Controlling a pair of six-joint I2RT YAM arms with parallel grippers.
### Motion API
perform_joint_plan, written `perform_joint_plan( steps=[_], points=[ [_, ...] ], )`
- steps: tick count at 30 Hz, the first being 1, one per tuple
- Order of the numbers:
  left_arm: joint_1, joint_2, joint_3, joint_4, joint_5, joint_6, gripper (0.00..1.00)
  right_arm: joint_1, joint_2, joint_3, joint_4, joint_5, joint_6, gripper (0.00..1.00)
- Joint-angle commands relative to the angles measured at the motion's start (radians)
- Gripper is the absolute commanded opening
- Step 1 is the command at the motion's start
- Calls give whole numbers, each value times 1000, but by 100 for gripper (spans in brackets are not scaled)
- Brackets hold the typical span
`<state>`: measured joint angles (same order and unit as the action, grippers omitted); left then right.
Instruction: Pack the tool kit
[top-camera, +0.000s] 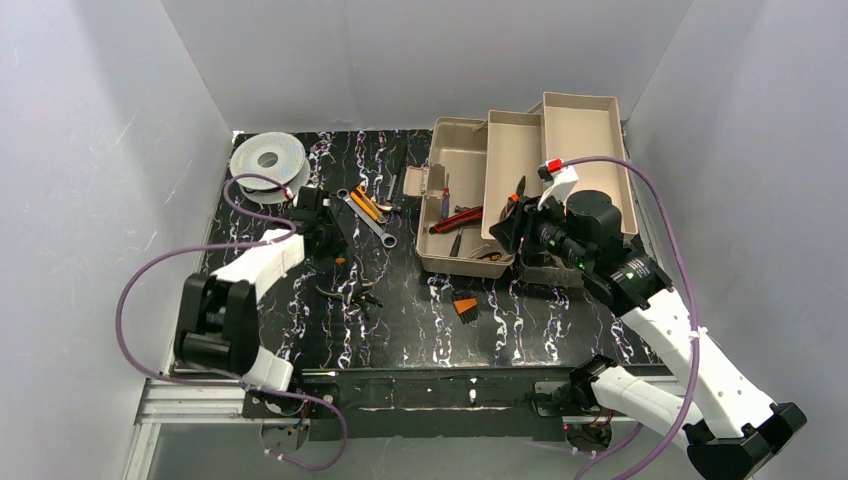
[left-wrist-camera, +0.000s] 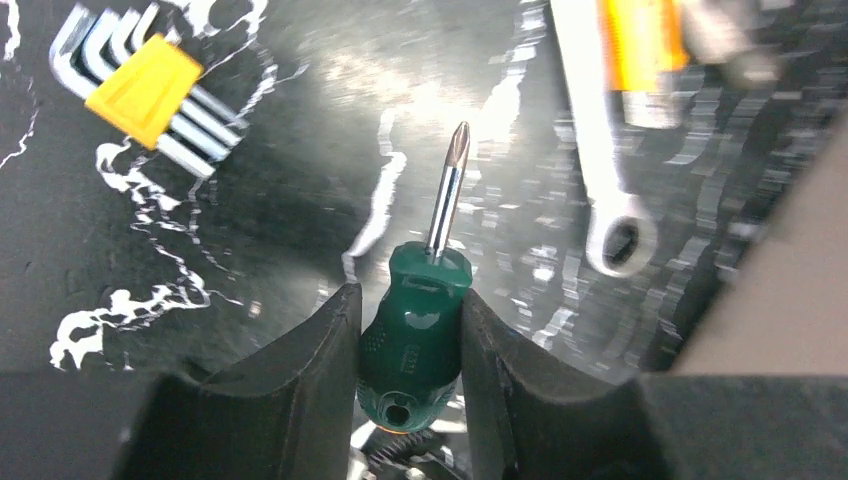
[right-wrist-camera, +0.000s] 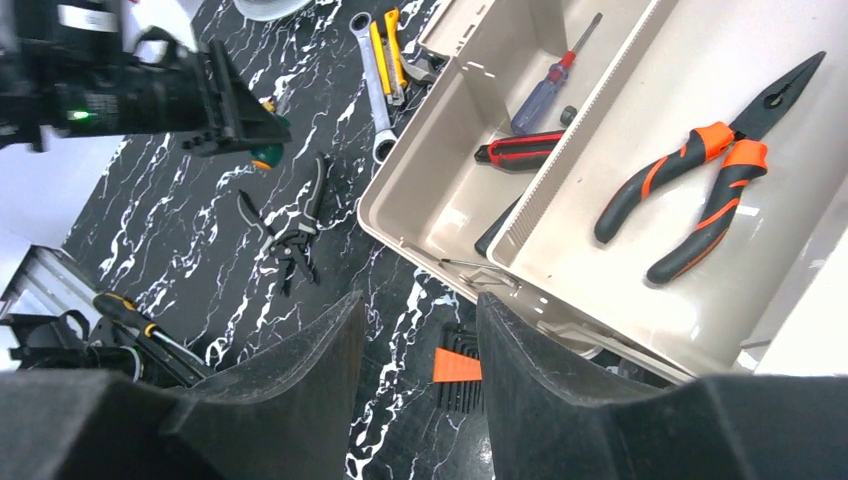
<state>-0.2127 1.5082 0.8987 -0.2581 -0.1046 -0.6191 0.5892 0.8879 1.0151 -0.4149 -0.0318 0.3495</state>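
The tool kit (top-camera: 465, 268) is a beige box lying open at the back right with its trays folded out; it also shows in the right wrist view (right-wrist-camera: 600, 290). My left gripper (left-wrist-camera: 410, 295) is shut on a stubby green screwdriver (left-wrist-camera: 415, 340), held above the black table left of the box (top-camera: 335, 245). My right gripper (right-wrist-camera: 420, 330) is open and empty, hovering over the box's near edge (top-camera: 505, 230). Orange-and-black pliers (right-wrist-camera: 700, 180) lie in a tray. A red-handled tool (right-wrist-camera: 520, 150) and a small screwdriver (right-wrist-camera: 555, 75) lie in the base.
On the table lie a wrench (top-camera: 367, 218), a yellow hex-key set (left-wrist-camera: 150, 90), black snips (top-camera: 345, 290) and an orange hex-key set (right-wrist-camera: 458, 365) just in front of the box. A grey wire spool (top-camera: 268, 158) sits at the back left. Grey walls enclose the table.
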Motion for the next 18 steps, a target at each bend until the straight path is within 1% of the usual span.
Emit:
perform_joint_plan(
  steps=[1,4,8,13,18],
  points=[
    [-52,-203,5,100,58,1,0,-3,-13,-12,42,27,-23,52],
    [-86,-274,23,147,112,13,0,-3,-15,-17,46,26,-22,52],
    [-130,-287,95,176,205,12,0,-4,-27,-28,49,27,-20,52],
    [-215,-211,199,234,255,18,0,-3,-43,-41,50,54,-18,52],
    [-282,-76,324,252,279,29,0,-4,-59,-46,38,61,-18,52]
  ],
)
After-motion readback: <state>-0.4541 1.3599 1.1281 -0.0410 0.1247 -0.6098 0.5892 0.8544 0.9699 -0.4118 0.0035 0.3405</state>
